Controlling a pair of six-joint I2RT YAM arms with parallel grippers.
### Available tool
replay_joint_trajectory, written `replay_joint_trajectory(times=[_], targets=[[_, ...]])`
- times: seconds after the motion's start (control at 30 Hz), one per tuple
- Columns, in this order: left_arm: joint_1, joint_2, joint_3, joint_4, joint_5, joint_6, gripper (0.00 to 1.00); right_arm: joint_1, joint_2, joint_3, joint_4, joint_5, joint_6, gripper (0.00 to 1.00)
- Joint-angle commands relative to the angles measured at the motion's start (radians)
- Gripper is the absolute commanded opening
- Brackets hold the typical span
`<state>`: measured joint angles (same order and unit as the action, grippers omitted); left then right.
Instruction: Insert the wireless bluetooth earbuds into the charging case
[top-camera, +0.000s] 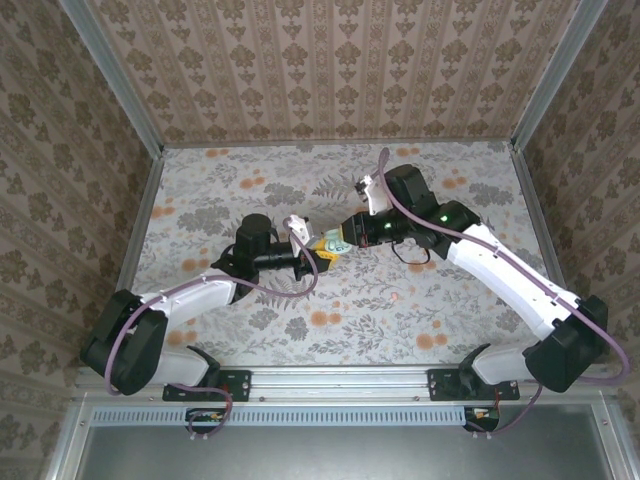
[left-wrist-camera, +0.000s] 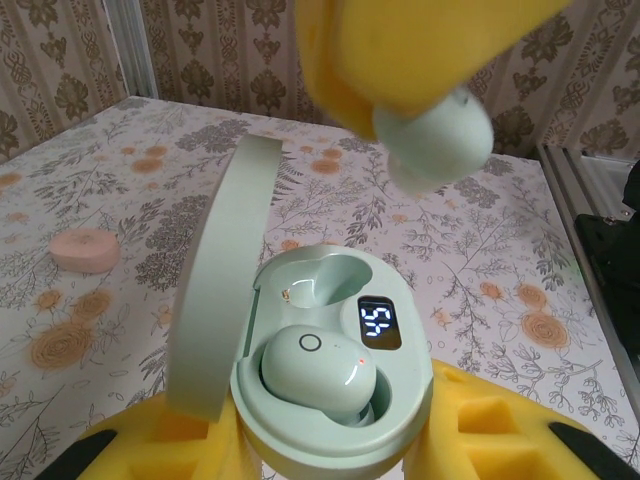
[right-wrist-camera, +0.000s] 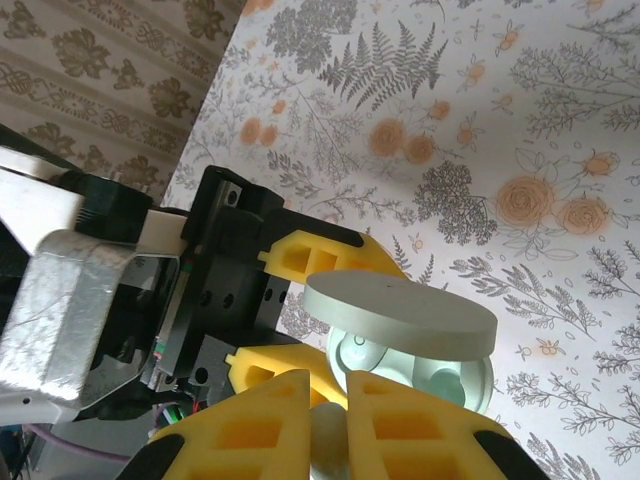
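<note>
My left gripper (left-wrist-camera: 335, 455) is shut on the mint charging case (left-wrist-camera: 400, 395), with its yellow fingers (left-wrist-camera: 500, 420) pressed to both sides. The lid (left-wrist-camera: 215, 270) stands open to the left. One mint earbud (left-wrist-camera: 318, 372) sits in the near socket, and the far socket (left-wrist-camera: 320, 280) is empty beside a lit display (left-wrist-camera: 379, 323). My right gripper (right-wrist-camera: 328, 380) is shut on a second mint earbud (right-wrist-camera: 328, 432), which hangs just above and beyond the case (left-wrist-camera: 435, 140). The two grippers meet over the middle of the table (top-camera: 333, 243).
A pale pink rounded case (left-wrist-camera: 85, 249) lies on the flowered tablecloth off to the left in the left wrist view. Patterned walls close in three sides. A metal rail (left-wrist-camera: 585, 230) runs along the table's edge at the right.
</note>
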<state>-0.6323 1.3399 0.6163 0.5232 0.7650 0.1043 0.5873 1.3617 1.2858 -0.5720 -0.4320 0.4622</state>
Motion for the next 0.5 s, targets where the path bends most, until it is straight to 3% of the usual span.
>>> replay_joint_trajectory(times=[0.0,0.47], targets=[[0.006,-0.025,0.017,0.024,0.036,-0.017,0.12,0.013,0.014,0.024,0.011,-0.027,-0.036,0.13],[0.013,-0.039,0.017,0.04,0.057,-0.038,0.11,0.019,0.057,0.005,0.004,0.025,-0.081,0.13]])
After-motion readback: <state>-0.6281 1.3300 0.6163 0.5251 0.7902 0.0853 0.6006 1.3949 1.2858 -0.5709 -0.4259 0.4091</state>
